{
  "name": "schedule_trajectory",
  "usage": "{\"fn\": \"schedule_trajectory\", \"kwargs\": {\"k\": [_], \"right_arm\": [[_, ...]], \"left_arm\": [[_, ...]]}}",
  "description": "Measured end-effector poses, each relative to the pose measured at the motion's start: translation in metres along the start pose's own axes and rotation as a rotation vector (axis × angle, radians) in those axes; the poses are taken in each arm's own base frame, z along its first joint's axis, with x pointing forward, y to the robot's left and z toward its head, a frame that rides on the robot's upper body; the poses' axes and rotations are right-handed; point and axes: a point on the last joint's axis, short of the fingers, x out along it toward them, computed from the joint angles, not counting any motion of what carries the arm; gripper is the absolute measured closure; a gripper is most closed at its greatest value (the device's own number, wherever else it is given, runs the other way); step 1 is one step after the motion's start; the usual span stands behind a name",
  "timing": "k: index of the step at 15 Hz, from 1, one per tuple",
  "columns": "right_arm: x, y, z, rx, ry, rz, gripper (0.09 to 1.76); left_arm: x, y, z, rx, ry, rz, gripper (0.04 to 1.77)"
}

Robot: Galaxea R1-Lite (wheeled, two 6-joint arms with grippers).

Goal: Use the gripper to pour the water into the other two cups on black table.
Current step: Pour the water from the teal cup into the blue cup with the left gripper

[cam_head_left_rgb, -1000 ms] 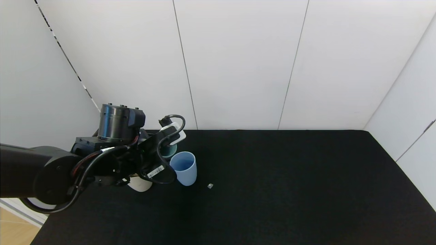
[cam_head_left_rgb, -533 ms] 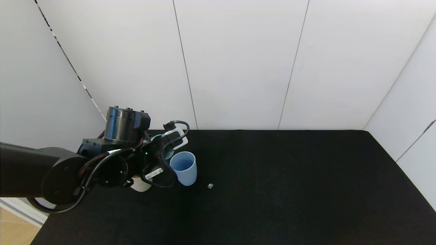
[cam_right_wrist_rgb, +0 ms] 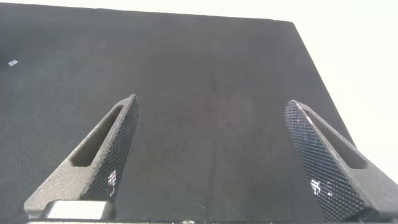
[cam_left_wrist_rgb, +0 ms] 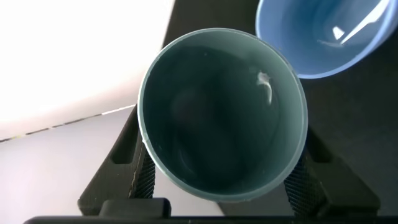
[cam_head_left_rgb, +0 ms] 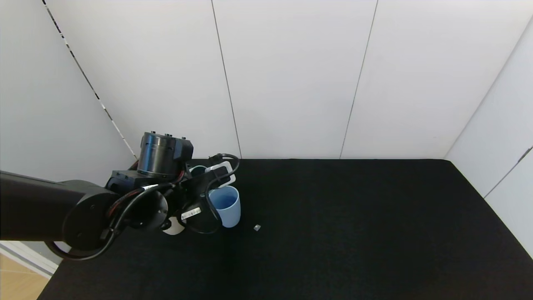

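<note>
Now gripping teal-green tumbler w/ left gripper, jaws closed on its sides near the base, textured fingers pressing against the wall on either side. Holding it raised above the far-left part of black table, mouth facing the wrist cam. Hanging w/ its rim just beside the rim of light blue cup, the two edges meeting or nearly so; contact hard to tell. Showing a faint glint inside teal-green tumbler, so water prob. lying low in it, barely visible. Showing a bright glint in light blue cup's bottom too; liquid or bare plastic, can't tell.

In head view, sitting upright on black table: light blue cup, w/ left gripper and its cables crowding over its left rim. Peeking out just behind the white box: teal-green tumbler rim. Showing only as a pale sliver under the arm, left of light blue cup: beige cup. Lying on the cloth near light blue cup, to its right: small pale speck.

Hovering over bare black table well apart from the cups: right gripper, jaws spread wide, holding nothing.
</note>
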Motion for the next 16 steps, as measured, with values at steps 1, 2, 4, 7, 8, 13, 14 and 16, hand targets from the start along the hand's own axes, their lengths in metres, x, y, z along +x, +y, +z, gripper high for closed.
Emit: {"fn": "schedule_trajectory", "kwargs": {"k": [1, 2, 4, 7, 8, 13, 14, 16], "right_arm": [[0.0, 0.0, 0.0, 0.0, 0.0, 0.0, 0.14], [0.0, 0.0, 0.0, 0.0, 0.0, 0.0, 0.14], [0.0, 0.0, 0.0, 0.0, 0.0, 0.0, 0.14], [0.0, 0.0, 0.0, 0.0, 0.0, 0.0, 0.14], [0.0, 0.0, 0.0, 0.0, 0.0, -0.001, 0.14], [0.0, 0.0, 0.0, 0.0, 0.0, 0.0, 0.14], [0.0, 0.0, 0.0, 0.0, 0.0, 0.0, 0.14], [0.0, 0.0, 0.0, 0.0, 0.0, 0.0, 0.14]], "left_arm": [[0.0013, 0.0005, 0.0012, 0.01, 0.007, 0.007, 0.67], [0.0024, 0.0007, 0.002, 0.019, 0.012, 0.011, 0.67], [0.0043, 0.0009, 0.0034, 0.047, 0.029, 0.022, 0.67], [0.0064, 0.0001, 0.004, 0.075, 0.054, 0.033, 0.67], [0.0071, 0.0002, 0.0045, 0.083, 0.061, 0.037, 0.67], [0.0084, 0.0017, 0.0058, 0.121, 0.075, 0.05, 0.67], [0.0084, 0.0019, 0.0058, 0.126, 0.076, 0.051, 0.67], [0.0083, 0.0023, 0.0063, 0.132, 0.078, 0.055, 0.67]]}}
